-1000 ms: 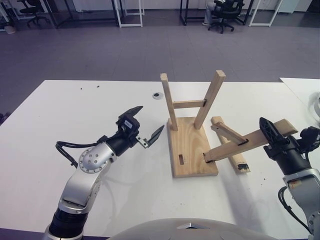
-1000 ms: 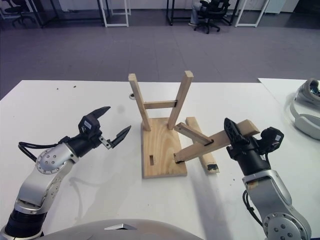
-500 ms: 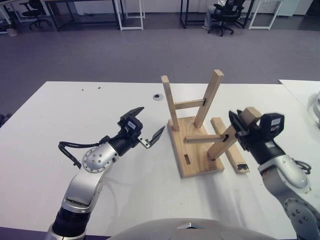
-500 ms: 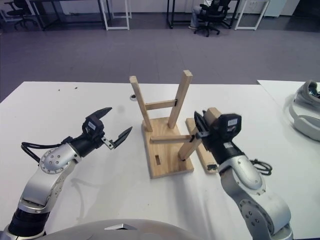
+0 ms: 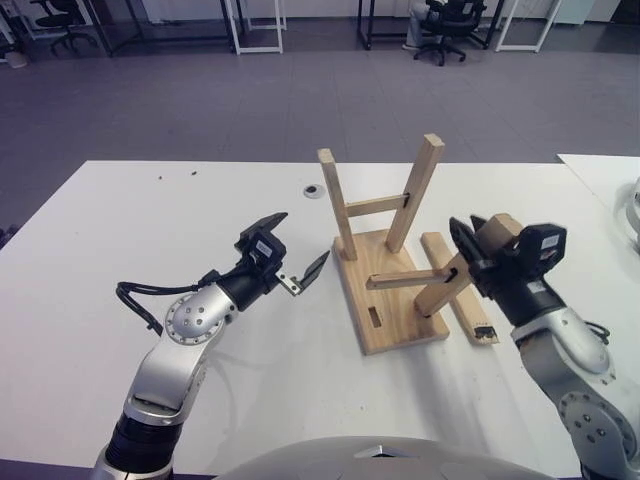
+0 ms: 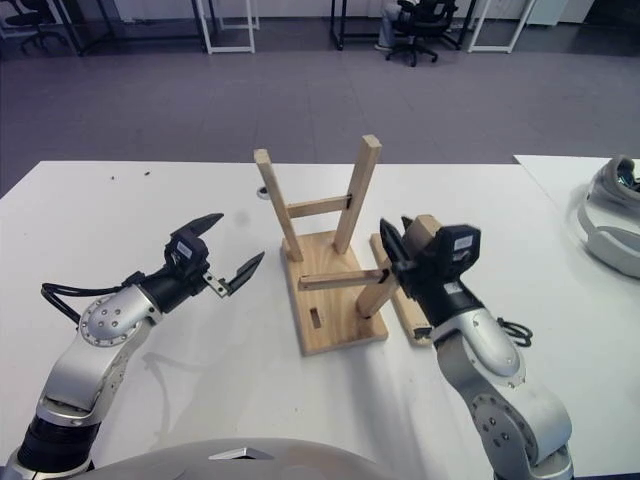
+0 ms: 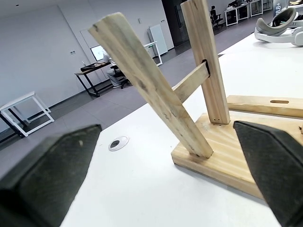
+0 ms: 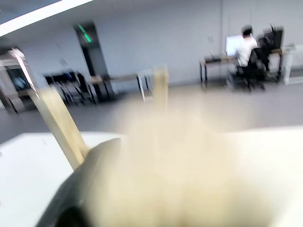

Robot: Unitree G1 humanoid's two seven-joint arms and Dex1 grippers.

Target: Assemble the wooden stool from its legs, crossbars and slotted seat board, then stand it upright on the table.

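Right gripper (image 5: 472,250) clamps the loose leg (image 5: 443,288), its foot seemingly meeting the seat board (image 5: 388,325) lying mid-table (image 5: 150,230), so press straight down, squarely, while left gripper (image 5: 304,235) hovers wide open beside it.

Before me, white flat table (image 5: 150,230); pale slotted wooden seat board (image 5: 395,320) flat on it, loose wooden leg (image 5: 476,318) just beside.

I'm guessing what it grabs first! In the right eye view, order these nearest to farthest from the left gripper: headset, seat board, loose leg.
From the left gripper:
1. seat board, mid-table
2. loose leg, flat, right of the board
3. headset, far right
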